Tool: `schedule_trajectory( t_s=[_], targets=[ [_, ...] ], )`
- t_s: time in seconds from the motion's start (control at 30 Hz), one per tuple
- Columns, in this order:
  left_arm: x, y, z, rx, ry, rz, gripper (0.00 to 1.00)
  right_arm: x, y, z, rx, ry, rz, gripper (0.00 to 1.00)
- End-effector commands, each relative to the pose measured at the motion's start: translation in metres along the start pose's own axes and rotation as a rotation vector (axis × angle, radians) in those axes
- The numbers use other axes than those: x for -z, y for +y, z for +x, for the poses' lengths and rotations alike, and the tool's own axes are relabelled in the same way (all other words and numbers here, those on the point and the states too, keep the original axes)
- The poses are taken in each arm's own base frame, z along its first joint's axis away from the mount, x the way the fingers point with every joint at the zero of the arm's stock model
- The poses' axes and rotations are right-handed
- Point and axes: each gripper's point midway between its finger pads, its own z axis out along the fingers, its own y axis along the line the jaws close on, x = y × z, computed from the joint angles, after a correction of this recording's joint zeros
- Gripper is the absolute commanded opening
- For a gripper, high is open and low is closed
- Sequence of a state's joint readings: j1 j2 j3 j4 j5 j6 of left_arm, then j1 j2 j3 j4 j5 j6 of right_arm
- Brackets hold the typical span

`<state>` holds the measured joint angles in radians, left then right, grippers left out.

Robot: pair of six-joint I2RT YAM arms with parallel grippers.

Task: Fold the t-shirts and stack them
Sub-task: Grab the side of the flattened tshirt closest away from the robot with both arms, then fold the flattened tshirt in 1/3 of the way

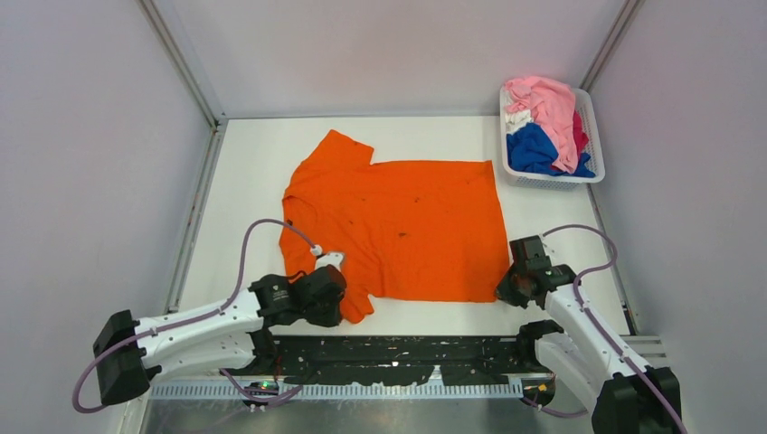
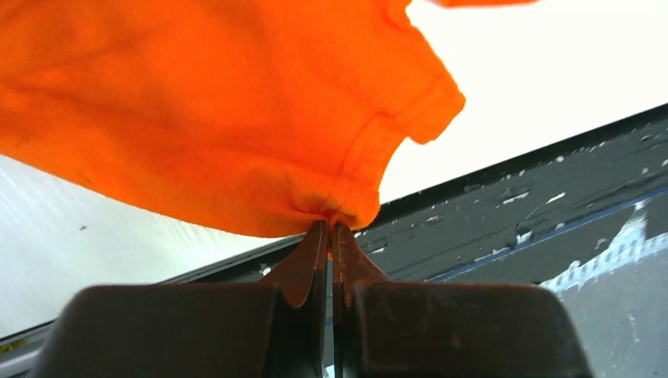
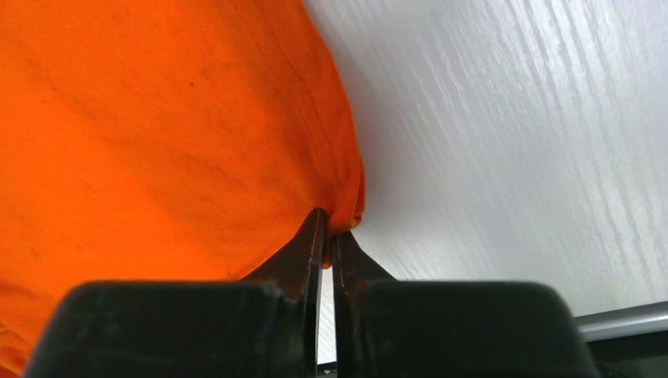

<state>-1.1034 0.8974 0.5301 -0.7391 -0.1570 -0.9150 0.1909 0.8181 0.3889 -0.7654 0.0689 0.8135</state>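
A bright orange t-shirt lies spread on the white table, collar to the left, one sleeve pointing to the far left. My left gripper is shut on the near sleeve's hem, seen pinched in the left wrist view with the orange cloth bunched above the tips. My right gripper is shut on the shirt's near right bottom corner; the right wrist view shows the corner of the orange cloth pinched between the tips.
A white mesh basket at the far right corner holds pink, royal blue, white and magenta shirts in a heap. A black strip runs along the table's near edge. Grey walls enclose the table.
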Motion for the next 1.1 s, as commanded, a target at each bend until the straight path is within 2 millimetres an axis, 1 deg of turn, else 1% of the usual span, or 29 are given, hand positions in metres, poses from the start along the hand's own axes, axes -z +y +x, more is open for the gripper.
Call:
schedule_trajectory(
  t_s=[0.0, 0.1, 0.13, 0.23, 0.27, 0.33, 0.4, 0.43, 0.47, 0.5, 0.53, 0.57, 0.6, 0.63, 0.67, 0.7, 0.73, 0.77, 0.8, 0.87, 1.03, 1.07],
  targets=[
    [0.012, -0.021, -0.042, -0.015, -0.112, 0.100, 0.00, 0.009, 0.028, -0.035, 0.017, -0.127, -0.082, 0.07],
    [0.019, -0.028, -0.064, -0.007, -0.165, 0.179, 0.00, 0.017, 0.042, -0.047, 0.054, -0.153, -0.120, 0.05],
    [0.020, -0.028, -0.069, -0.002, -0.175, 0.194, 0.00, 0.018, 0.046, -0.049, 0.071, -0.151, -0.131, 0.05],
    [0.028, -0.030, -0.088, -0.002, -0.198, 0.233, 0.00, 0.028, 0.066, -0.062, 0.099, -0.175, -0.194, 0.05],
    [0.031, -0.030, -0.095, -0.008, -0.208, 0.235, 0.00, 0.028, 0.069, -0.062, 0.110, -0.169, -0.202, 0.05],
    [0.039, -0.030, -0.112, -0.011, -0.239, 0.223, 0.00, 0.036, 0.081, -0.073, 0.124, -0.184, -0.223, 0.05],
    [0.043, -0.022, -0.128, 0.011, -0.262, 0.184, 0.00, 0.039, 0.088, -0.081, 0.135, -0.193, -0.224, 0.05],
    [0.043, -0.019, -0.135, 0.025, -0.272, 0.169, 0.00, 0.037, 0.089, -0.082, 0.140, -0.187, -0.217, 0.05],
    [0.043, -0.014, -0.143, 0.044, -0.286, 0.148, 0.00, 0.041, 0.095, -0.088, 0.147, -0.200, -0.229, 0.05],
    [0.042, -0.010, -0.151, 0.062, -0.300, 0.135, 0.00, 0.039, 0.097, -0.091, 0.148, -0.201, -0.224, 0.05],
    [0.042, -0.007, -0.160, 0.082, -0.318, 0.129, 0.00, 0.043, 0.103, -0.098, 0.152, -0.219, -0.232, 0.05],
    [0.042, -0.003, -0.169, 0.106, -0.332, 0.122, 0.00, 0.041, 0.104, -0.102, 0.155, -0.219, -0.220, 0.05],
    [0.041, -0.001, -0.178, 0.127, -0.345, 0.123, 0.00, 0.046, 0.110, -0.109, 0.161, -0.235, -0.226, 0.05],
    [0.041, 0.000, -0.187, 0.149, -0.357, 0.131, 0.00, 0.043, 0.111, -0.112, 0.163, -0.235, -0.211, 0.05],
    [0.040, 0.001, -0.195, 0.165, -0.367, 0.140, 0.00, 0.047, 0.115, -0.118, 0.167, -0.248, -0.215, 0.05],
    [0.040, 0.002, -0.205, 0.178, -0.383, 0.149, 0.00, 0.043, 0.115, -0.121, 0.166, -0.243, -0.200, 0.05],
    [0.040, 0.006, -0.212, 0.193, -0.389, 0.145, 0.00, 0.046, 0.119, -0.126, 0.166, -0.252, -0.205, 0.05],
    [0.039, 0.009, -0.218, 0.204, -0.393, 0.141, 0.00, 0.043, 0.118, -0.129, 0.162, -0.247, -0.191, 0.05],
    [0.037, 0.014, -0.224, 0.216, -0.390, 0.129, 0.00, 0.045, 0.121, -0.133, 0.161, -0.255, -0.195, 0.05],
    [0.037, 0.024, -0.234, 0.241, -0.394, 0.109, 0.00, 0.042, 0.122, -0.140, 0.154, -0.259, -0.187, 0.05],
    [0.038, 0.043, -0.253, 0.285, -0.421, 0.098, 0.00, 0.038, 0.121, -0.154, 0.124, -0.261, -0.177, 0.05],
    [0.039, 0.046, -0.257, 0.289, -0.429, 0.099, 0.00, 0.039, 0.124, -0.157, 0.119, -0.267, -0.191, 0.05]
  ],
)
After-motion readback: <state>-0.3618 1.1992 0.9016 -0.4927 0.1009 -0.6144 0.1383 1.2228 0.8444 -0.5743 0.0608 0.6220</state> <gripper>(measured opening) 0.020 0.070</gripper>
